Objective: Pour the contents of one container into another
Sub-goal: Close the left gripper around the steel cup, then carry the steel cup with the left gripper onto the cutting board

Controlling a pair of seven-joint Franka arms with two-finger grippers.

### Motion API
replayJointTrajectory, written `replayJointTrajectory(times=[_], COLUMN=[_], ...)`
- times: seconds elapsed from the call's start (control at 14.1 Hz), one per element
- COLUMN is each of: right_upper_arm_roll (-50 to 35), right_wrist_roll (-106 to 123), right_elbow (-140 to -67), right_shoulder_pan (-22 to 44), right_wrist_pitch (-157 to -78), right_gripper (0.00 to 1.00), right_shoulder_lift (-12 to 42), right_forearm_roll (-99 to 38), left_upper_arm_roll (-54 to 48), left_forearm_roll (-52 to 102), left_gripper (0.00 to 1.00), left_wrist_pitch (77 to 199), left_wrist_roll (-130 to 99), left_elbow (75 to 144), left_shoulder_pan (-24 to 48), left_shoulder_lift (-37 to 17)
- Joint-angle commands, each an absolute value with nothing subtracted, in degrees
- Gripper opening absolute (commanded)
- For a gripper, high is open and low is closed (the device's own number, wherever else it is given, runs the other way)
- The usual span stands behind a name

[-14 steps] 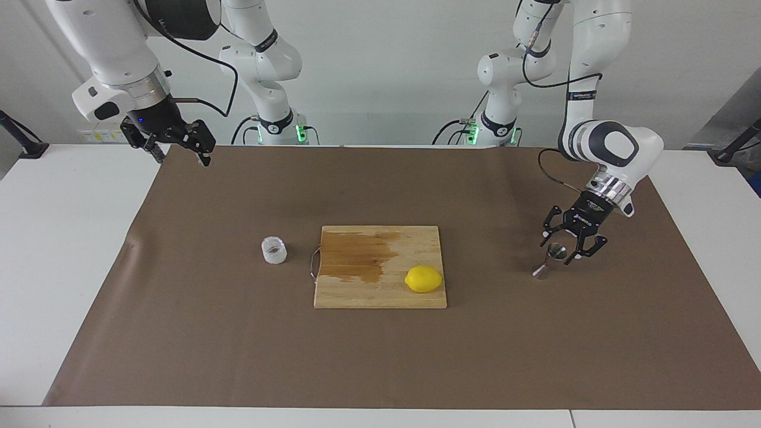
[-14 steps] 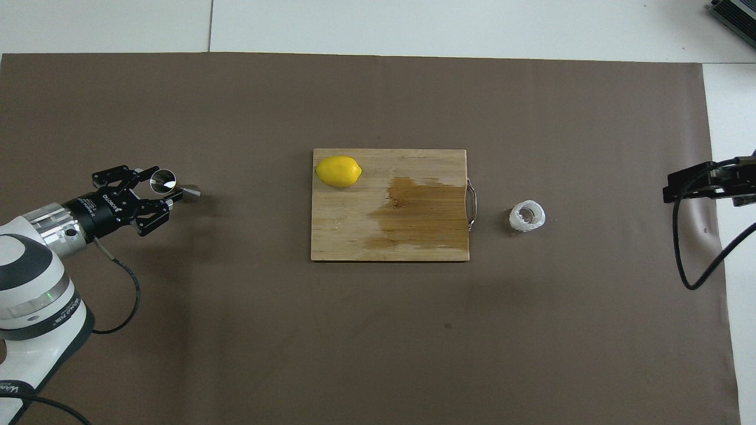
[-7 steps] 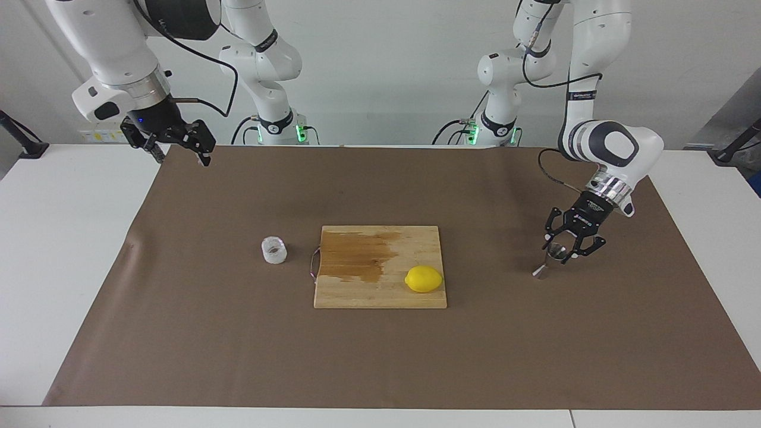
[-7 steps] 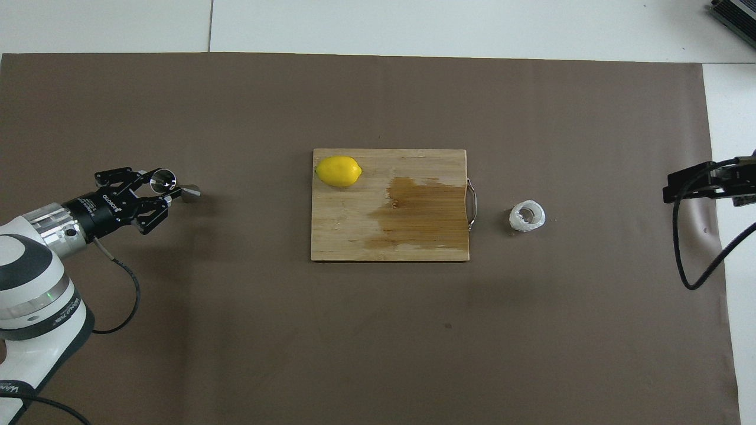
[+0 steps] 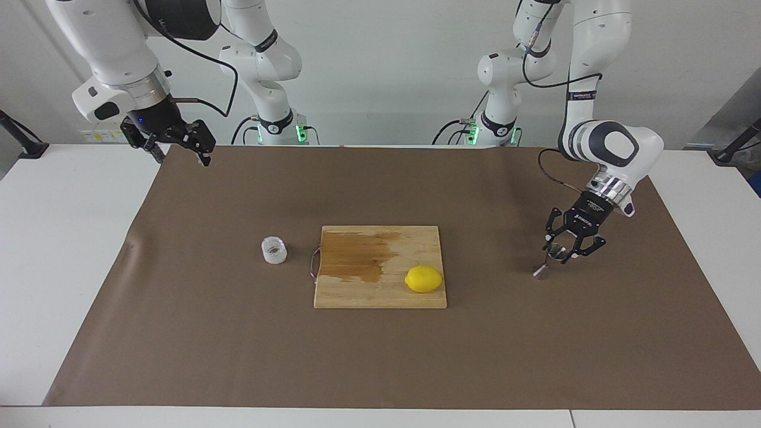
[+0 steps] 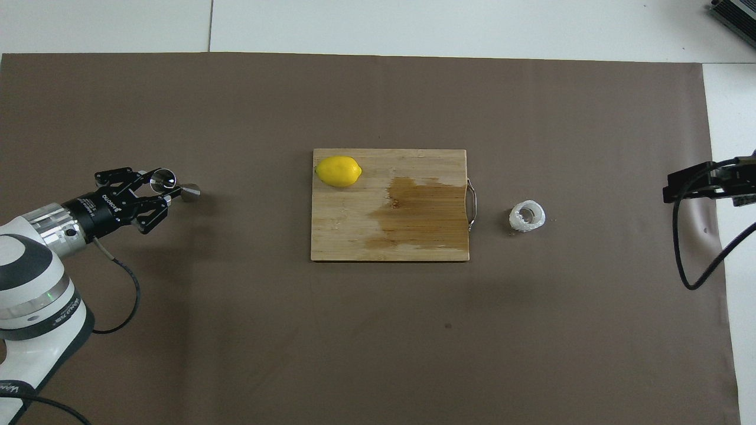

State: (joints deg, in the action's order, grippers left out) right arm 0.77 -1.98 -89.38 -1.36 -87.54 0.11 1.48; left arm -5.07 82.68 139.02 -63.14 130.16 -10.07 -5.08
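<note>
The steel jigger (image 5: pixel 541 271) (image 6: pixel 189 192) stands on the brown mat toward the left arm's end of the table. My left gripper (image 5: pixel 559 252) (image 6: pixel 161 188) is shut on its upper cone. The frosted glass cup (image 5: pixel 274 249) (image 6: pixel 527 216) sits upright on the mat beside the cutting board's handle, toward the right arm's end. My right gripper (image 5: pixel 182 158) (image 6: pixel 692 184) waits open, raised over the mat's edge at its own end, holding nothing.
A wooden cutting board (image 5: pixel 380 291) (image 6: pixel 354 236) with a dark wet stain lies mid-table. A yellow lemon (image 5: pixel 423 279) (image 6: pixel 338 171) rests on the board's corner farther from the robots, toward the left arm's end. White table (image 5: pixel 71 238) borders the mat.
My left gripper's fingers have closed from apart onto the jigger's upper cone. The right arm, cup, board and lemon have not moved.
</note>
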Motion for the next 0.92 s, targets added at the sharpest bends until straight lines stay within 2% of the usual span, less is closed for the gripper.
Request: replayJointTrajectory(times=[0.0,0.28,0.71,0.85], right_upper_arm_roll=[0.4,0.4,0.4,0.4], right_wrist_roll=[-2.0,-2.0,-2.0,-2.0], right_elbow=[-90.4,-90.4,-90.4,-90.4], right_shoulder_pan=[-2.0,-2.0,-2.0,-2.0], right_wrist_pitch=[-86.9,-86.9,-86.9,-86.9], right_gripper=[1.0,1.0,1.0,1.0], right_shoulder_lift=[-1.0,-1.0,-1.0,-1.0], right_forearm_roll=[0.7,0.7,0.8,0.7], left_upper_arm_roll=[-5.1,-5.8,-5.8,-5.8], left_forearm_roll=[83.3,83.2,83.2,83.2], left_gripper=[0.0,0.0,0.0,0.0], left_wrist_pitch=[139.4,139.1,141.1,147.8], left_wrist_roll=[-63.5,-65.0,-74.9,-79.4], left_elbow=[128.8,127.1,122.0,120.4], left_shoulder_pan=[-9.1,-7.3,4.8,10.9], left_shoulder_lift=[-5.0,-4.4,-4.1,-4.2])
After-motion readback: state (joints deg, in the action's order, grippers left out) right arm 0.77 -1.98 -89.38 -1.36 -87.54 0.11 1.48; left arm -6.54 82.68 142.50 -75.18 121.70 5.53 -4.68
